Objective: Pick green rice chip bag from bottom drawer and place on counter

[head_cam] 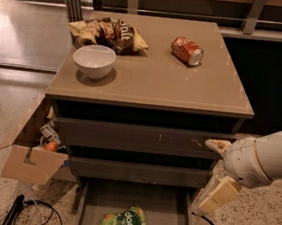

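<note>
The green rice chip bag (125,224) lies flat on the floor of the pulled-out bottom drawer (166,207), near its front, partly cut off by the lower frame edge. The beige counter (154,81) tops the grey drawer cabinet. My gripper (218,172) hangs at the right of the cabinet, level with the lower closed drawers. It is open and empty, with one beige finger (217,144) above and the other (218,197) below. It is up and to the right of the bag, not touching it.
On the counter stand a white bowl (93,61), a brown and tan chip bag (110,33) and a red can (186,50) on its side. An open cardboard box (29,160) of clutter sits left of the cabinet. Black cables (27,209) lie on the floor.
</note>
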You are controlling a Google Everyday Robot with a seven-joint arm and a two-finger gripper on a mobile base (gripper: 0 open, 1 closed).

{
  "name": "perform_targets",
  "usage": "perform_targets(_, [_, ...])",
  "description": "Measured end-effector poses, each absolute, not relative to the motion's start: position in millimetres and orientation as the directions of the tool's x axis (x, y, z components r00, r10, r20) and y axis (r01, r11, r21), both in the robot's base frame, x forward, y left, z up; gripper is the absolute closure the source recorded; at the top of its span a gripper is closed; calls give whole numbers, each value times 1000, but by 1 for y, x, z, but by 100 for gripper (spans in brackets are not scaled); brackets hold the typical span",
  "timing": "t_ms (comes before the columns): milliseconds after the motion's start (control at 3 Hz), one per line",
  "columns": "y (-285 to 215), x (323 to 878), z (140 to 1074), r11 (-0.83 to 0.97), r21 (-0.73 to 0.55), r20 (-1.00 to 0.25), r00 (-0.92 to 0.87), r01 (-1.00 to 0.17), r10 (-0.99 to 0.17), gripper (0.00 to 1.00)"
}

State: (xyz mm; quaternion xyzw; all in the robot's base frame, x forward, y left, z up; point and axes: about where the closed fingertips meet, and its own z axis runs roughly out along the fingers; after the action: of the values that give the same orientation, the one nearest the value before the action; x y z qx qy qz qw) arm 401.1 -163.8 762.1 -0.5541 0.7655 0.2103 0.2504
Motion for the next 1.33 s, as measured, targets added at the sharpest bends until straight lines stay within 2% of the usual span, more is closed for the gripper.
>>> perform_targets(667, [-152,390,735,285,83,-624,-273,-955,-732,0])
perform_targets(1333, [-150,357,641,356,97,-599,-340,-929,-725,0])
